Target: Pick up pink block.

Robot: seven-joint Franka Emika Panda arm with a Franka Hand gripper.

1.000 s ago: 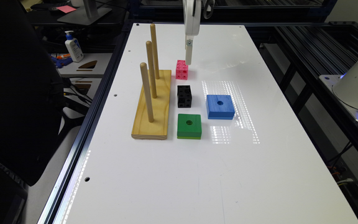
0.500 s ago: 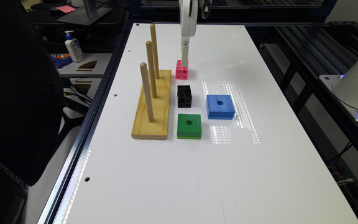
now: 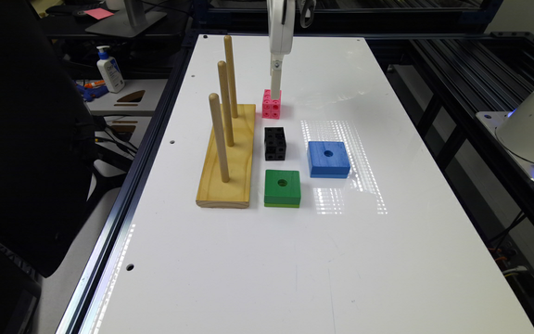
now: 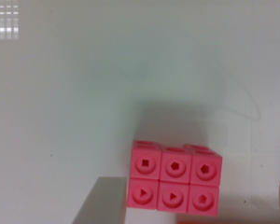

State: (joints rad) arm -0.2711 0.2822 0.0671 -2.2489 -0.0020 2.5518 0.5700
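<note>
The pink block [image 3: 271, 105] is a small cube of snapped-together cubes with holes in its faces, standing on the white table [image 3: 257, 260] beside the far end of the wooden peg base. My gripper [image 3: 275, 88] hangs straight down over it, its tip a little above the block's top. In the wrist view the pink block [image 4: 175, 178] lies between the two fingers [image 4: 101, 201]; one finger is close beside the block and the other stands well off at the frame's edge. The gripper [image 4: 191, 207] is open and holds nothing.
A wooden base with three upright pegs [image 3: 226, 153] stands at the exterior view's left of the block. A black cube [image 3: 275, 144], a green block [image 3: 282, 187] and a blue block [image 3: 328, 159] lie nearer the camera. The table's left edge has a metal rail [image 3: 123, 222].
The gripper has shifted toward the exterior view's left, from beside the pink block to directly over it. The blocks have not moved.
</note>
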